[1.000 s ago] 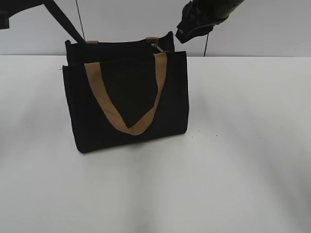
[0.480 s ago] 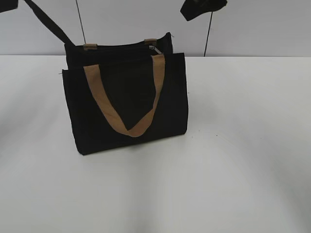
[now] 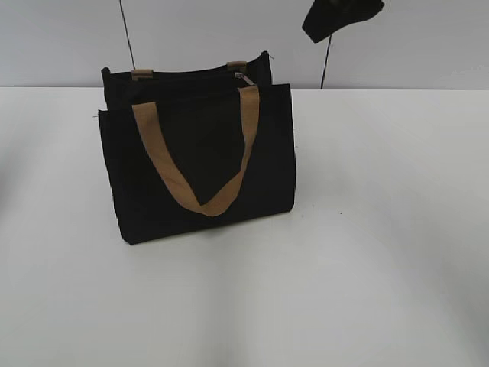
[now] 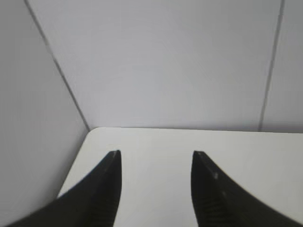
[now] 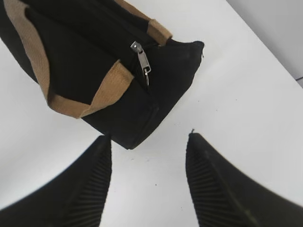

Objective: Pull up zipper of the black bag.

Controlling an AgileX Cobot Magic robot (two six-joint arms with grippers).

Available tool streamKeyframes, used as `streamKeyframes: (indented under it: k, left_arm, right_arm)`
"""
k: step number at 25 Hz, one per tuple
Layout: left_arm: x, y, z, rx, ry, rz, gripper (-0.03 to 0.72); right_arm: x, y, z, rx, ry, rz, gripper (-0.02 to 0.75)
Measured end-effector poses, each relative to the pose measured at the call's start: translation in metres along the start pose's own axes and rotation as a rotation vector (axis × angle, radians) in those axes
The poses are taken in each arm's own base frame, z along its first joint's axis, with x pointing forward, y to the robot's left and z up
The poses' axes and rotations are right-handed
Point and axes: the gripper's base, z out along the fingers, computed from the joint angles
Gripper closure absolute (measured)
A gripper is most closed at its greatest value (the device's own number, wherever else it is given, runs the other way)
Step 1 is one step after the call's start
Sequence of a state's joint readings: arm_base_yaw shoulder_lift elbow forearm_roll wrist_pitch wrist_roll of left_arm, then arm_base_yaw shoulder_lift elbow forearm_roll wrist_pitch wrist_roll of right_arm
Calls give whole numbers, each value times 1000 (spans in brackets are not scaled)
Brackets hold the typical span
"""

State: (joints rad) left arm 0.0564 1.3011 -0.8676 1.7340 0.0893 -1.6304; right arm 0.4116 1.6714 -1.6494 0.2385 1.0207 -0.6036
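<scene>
The black bag (image 3: 202,164) stands upright on the white table, left of centre, with a tan strap handle (image 3: 199,164) hanging down its front. Its zipper runs along the top edge, and the silver pull tab (image 3: 243,77) sits near the right end. In the right wrist view the bag (image 5: 90,71) lies at the upper left with the pull tab (image 5: 142,59) hanging down. My right gripper (image 5: 147,142) is open and empty, raised well above and to the right of the bag; only part of it (image 3: 340,17) shows at the exterior view's top. My left gripper (image 4: 156,153) is open and empty, facing a table corner and walls.
The white table (image 3: 367,229) spreads wide around the bag. Grey wall panels with dark seams (image 3: 126,34) stand behind it. The left wrist view shows the table's far left corner (image 4: 94,132) against the wall.
The left arm has withdrawn left out of the exterior view. The right gripper has risen and moved right, away from the bag. The bag has barely moved.
</scene>
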Motion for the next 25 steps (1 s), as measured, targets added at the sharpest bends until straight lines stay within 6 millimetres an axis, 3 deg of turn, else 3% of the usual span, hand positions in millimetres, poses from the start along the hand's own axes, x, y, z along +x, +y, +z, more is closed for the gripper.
streamKeyframes:
  k: [4,9,13,20,25]
  left_arm:
    - [15,3,3,-47,57,2,320]
    - [46,9,12,-149,256,-86,320]
    - [60,-5,7,-96,424,-138,320]
    - [43,-48,-8,94,623,-95,321]
    - [30,-56,-16,130,717,-165,320]
  right_arm:
    - [1,1,-2,-5,12,-3,349]
    - [2,2,-7,2,22,-12,349]
    - [3,1,-8,15,30,-7,349]
    - [17,-4,-11,81,175,182,349]
    - [38,-33,-19,208,245,444,352]
